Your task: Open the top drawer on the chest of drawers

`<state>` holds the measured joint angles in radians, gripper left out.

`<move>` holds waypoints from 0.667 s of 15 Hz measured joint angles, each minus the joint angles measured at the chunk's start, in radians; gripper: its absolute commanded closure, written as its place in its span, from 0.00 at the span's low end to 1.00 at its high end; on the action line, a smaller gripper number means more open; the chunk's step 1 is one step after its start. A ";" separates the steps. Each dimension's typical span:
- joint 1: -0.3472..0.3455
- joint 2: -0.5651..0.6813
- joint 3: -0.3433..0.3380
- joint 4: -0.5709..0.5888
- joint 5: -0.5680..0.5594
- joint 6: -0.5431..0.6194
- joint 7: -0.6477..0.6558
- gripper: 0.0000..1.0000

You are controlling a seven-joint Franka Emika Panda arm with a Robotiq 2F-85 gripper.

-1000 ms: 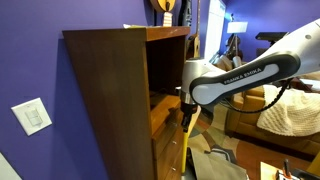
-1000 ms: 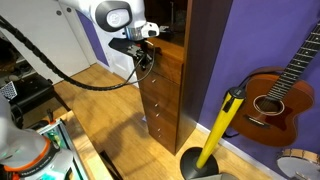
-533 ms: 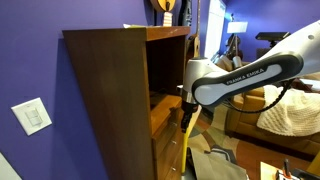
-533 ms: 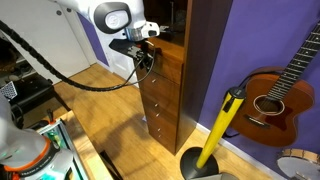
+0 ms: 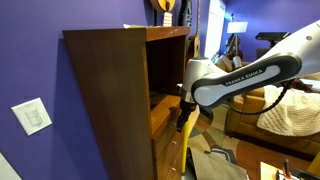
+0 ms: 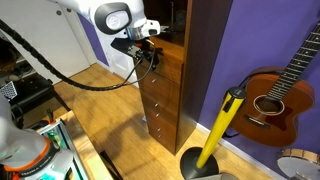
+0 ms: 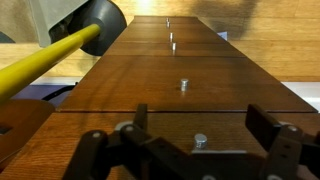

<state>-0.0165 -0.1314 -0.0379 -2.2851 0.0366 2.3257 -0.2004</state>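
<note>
The chest of drawers (image 5: 110, 90) (image 6: 192, 70) is a tall dark-brown cabinet against a purple wall. Its top drawer (image 6: 164, 62) (image 7: 150, 130) has an orange-brown front and a small metal knob (image 7: 200, 141). In an exterior view the top drawer (image 5: 161, 117) seems to stand slightly forward of the cabinet side. My gripper (image 7: 200, 125) (image 5: 185, 117) (image 6: 150, 55) is at this drawer front, open. One dark finger (image 7: 141, 118) is on each side of the knob, and neither touches it. Lower drawer fronts with knobs (image 7: 183, 85) run away up the wrist view.
A yellow post on a round black base stands beside the chest. A guitar (image 6: 275, 100) stands against the purple wall. A brown sofa (image 5: 255, 118) lies behind my arm. The wall carries a white switch plate (image 5: 33, 117). The floor (image 6: 110, 110) is wood.
The gripper's fingers have spread apart at the top drawer's front. The arm and the drawer have hardly moved.
</note>
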 measured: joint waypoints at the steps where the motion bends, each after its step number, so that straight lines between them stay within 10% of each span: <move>1: 0.000 0.002 0.000 0.000 0.000 0.008 0.006 0.27; 5: 0.000 0.005 0.000 0.002 -0.001 0.032 0.025 0.60; 7: 0.000 0.005 0.000 0.002 -0.001 0.045 0.025 0.21; 10: -0.001 0.007 0.000 0.002 -0.003 0.064 0.032 0.21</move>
<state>-0.0171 -0.1246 -0.0380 -2.2834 0.0336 2.3897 -0.1679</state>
